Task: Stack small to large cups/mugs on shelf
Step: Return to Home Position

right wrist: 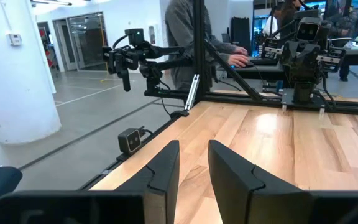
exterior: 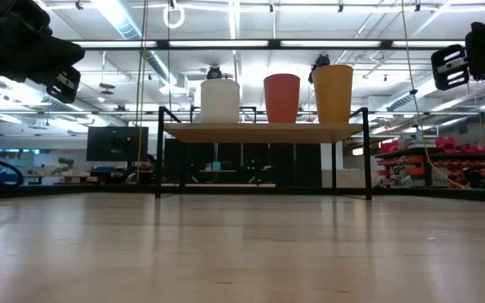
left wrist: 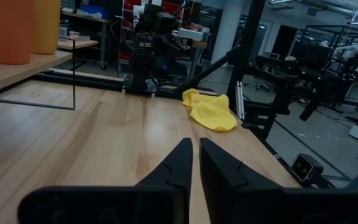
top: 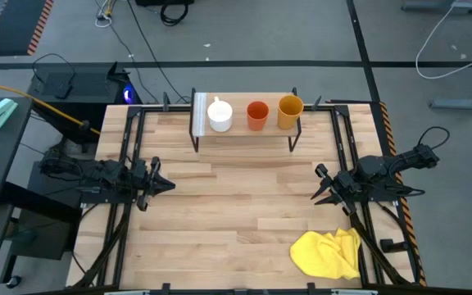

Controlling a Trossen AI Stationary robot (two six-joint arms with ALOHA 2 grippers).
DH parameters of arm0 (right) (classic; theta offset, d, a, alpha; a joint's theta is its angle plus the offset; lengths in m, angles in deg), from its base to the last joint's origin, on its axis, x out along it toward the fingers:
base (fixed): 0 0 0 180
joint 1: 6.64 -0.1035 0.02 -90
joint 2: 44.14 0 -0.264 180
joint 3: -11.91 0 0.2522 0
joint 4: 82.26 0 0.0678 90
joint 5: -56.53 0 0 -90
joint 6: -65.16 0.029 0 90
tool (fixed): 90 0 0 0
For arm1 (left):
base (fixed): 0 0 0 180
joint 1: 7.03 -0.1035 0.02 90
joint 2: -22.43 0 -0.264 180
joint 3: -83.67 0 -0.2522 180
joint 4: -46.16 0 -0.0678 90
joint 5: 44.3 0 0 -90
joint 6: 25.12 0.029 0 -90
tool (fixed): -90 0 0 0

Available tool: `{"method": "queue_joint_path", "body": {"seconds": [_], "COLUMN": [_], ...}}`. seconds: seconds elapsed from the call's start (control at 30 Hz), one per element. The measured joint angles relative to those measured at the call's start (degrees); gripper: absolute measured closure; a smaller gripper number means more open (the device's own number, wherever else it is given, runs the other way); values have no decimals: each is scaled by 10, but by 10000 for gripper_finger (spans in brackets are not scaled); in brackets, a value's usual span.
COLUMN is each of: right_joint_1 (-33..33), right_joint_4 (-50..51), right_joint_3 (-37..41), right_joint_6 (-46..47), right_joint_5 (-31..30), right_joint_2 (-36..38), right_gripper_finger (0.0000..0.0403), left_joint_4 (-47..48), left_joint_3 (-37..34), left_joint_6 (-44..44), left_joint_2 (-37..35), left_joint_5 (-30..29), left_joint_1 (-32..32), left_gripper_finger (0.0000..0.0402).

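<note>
Three cups stand upright in a row on the shelf [top: 244, 129], a low rack with a light wooden top board at the table's far edge. From its pale-strip end they are the white mug [top: 220, 115], the orange-red cup [top: 257, 115] and the taller yellow-orange cup [top: 290, 111]. The low view shows the white mug [exterior: 220, 100], the orange-red cup [exterior: 282, 98] and the yellow-orange cup [exterior: 333, 93] resting on their bases. My left gripper [top: 169, 185] hovers over the table's left middle, its fingers nearly together. My right gripper [top: 318, 184] hovers at the right middle, narrowly open. Both are far from the shelf.
A crumpled yellow cloth [top: 328, 252] lies near the table's near right corner, also seen in the left wrist view [left wrist: 211, 111]. Black frame rails run along the table's left and right sides. A person is at a desk off the table's left side.
</note>
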Motion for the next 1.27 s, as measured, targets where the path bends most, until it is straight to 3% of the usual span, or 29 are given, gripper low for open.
{"method": "queue_joint_path", "body": {"seconds": [1.27], "right_joint_1": [0], "right_joint_4": [0], "right_joint_3": [0], "right_joint_6": [0], "right_joint_5": [0], "right_joint_2": [0], "right_gripper_finger": [310], "left_joint_4": [0], "left_joint_3": [0], "left_joint_6": [0], "left_joint_2": [0], "left_joint_5": [0], "left_joint_1": [0], "left_gripper_finger": [362]}}
